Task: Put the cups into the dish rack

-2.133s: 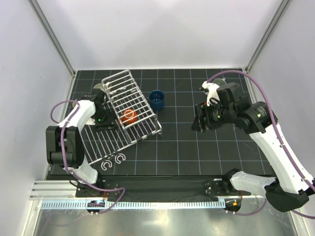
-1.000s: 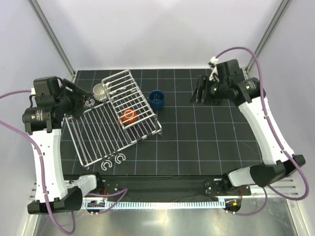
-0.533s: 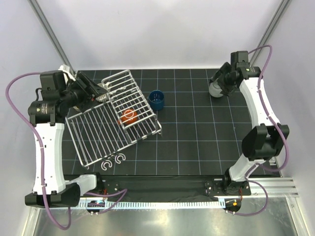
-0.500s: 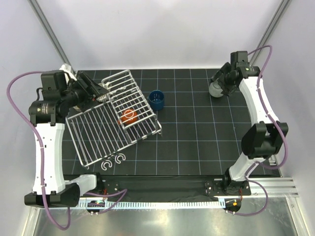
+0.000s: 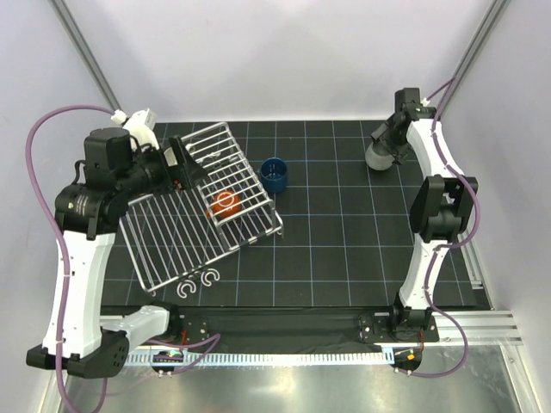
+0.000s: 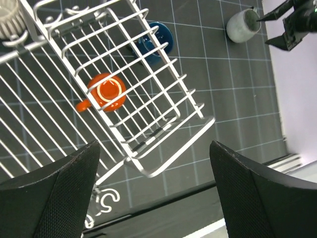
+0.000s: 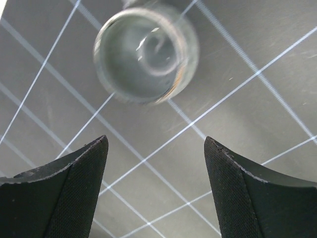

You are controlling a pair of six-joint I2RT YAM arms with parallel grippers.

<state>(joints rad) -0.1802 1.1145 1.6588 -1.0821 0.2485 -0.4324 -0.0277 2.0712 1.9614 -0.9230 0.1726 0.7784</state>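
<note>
Swung out to the far right corner of the worktop [image 5: 344,249] over the last two seconds: right gripper [image 7: 154,144], fingers [image 7: 64,193] spread wide with nothing between them, poised over the grey cup [image 7: 146,52]. Lifted off the rack's left side in the same span: left gripper [image 6: 152,148], now high above the dish rack [image 5: 185,245], likewise wide and empty. Rack and cups where they were.

Counted: four cups, one rack, two white C-hooks [image 5: 198,282], two arms.

Black worktop ruled with a pale grid. Plain white walls [image 5: 284,60] on three sides, slanting metal posts [image 5: 86,60] at the far corners, a metal rail [image 5: 284,357] along the near edge.

Dish rack skewed on the left half of the worktop, flat tray toward the near left corner, walled basket [image 5: 254,176] toward the middle. Inside the basket: one cup, the orange cup [image 5: 226,203].

Outside it, on the worktop:
- blue cup [image 5: 275,175], mouth up, just beside the basket's far right side
- grey cup, upright near the far right corner, blurred in the right wrist view
- cream ribbed cup [image 6: 7,17] at the rack's far left end, caught only at the corner of the left wrist view; on the wires or beside them, cannot tell
- both C-hooks, side by side just off the tray's near edge
</note>
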